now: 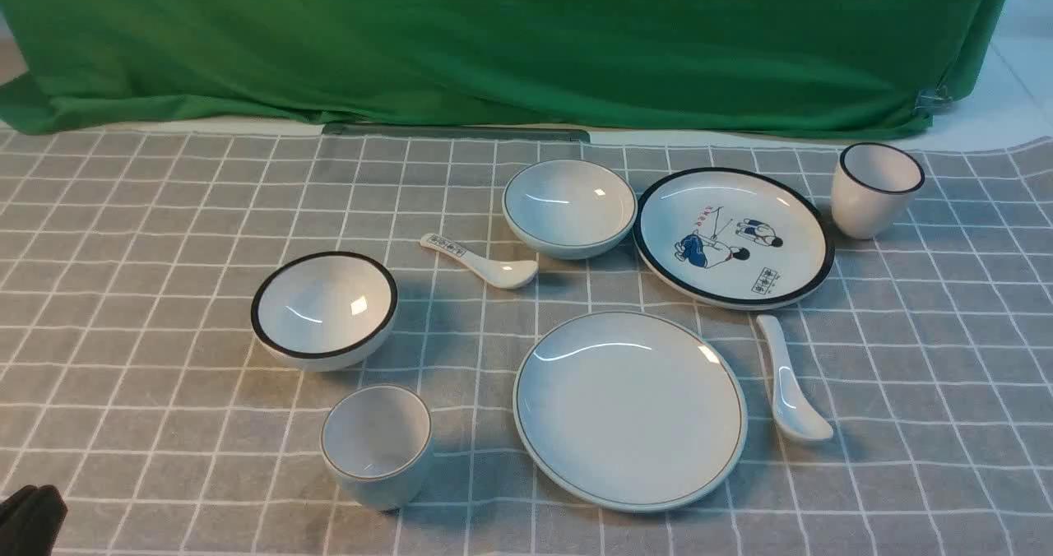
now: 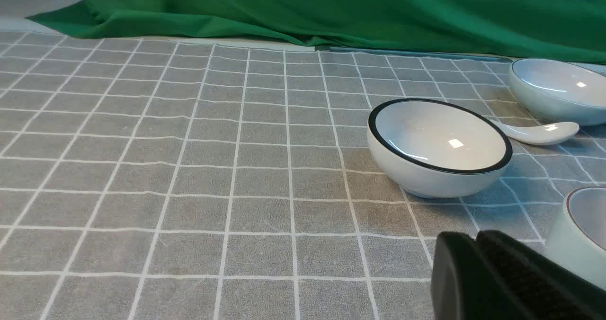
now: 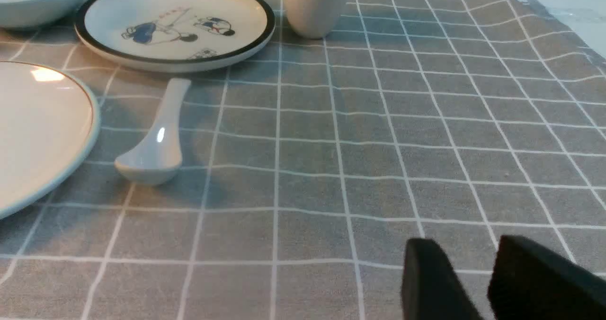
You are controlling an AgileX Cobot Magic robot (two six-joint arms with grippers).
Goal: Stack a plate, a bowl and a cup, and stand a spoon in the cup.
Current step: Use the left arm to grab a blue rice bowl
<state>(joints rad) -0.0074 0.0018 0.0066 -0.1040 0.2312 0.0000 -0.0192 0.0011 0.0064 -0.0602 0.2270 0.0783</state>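
Note:
The plain plate [image 1: 630,408] lies at the front centre, empty. The pale bowl [image 1: 569,208] sits behind it. The short cup [image 1: 377,445] stands upright to the plate's left. The plain spoon [image 1: 790,383] lies just right of the plate. My left gripper [image 2: 473,238] is shut and empty, well above the cloth, well left of the cup [image 2: 582,230]; only its dark edge [image 1: 29,519] shows in the front view. My right gripper [image 3: 466,250] is open by a narrow gap and empty, well right of the spoon [image 3: 156,140] and plate [image 3: 38,130].
A black-rimmed bowl [image 1: 324,309] stands left of centre, behind the cup. A printed spoon [image 1: 479,261] lies between the two bowls. A cartoon plate [image 1: 732,237] and a taller black-rimmed cup [image 1: 874,188] are at the back right. Green cloth [image 1: 494,38] hangs behind the checked tablecloth.

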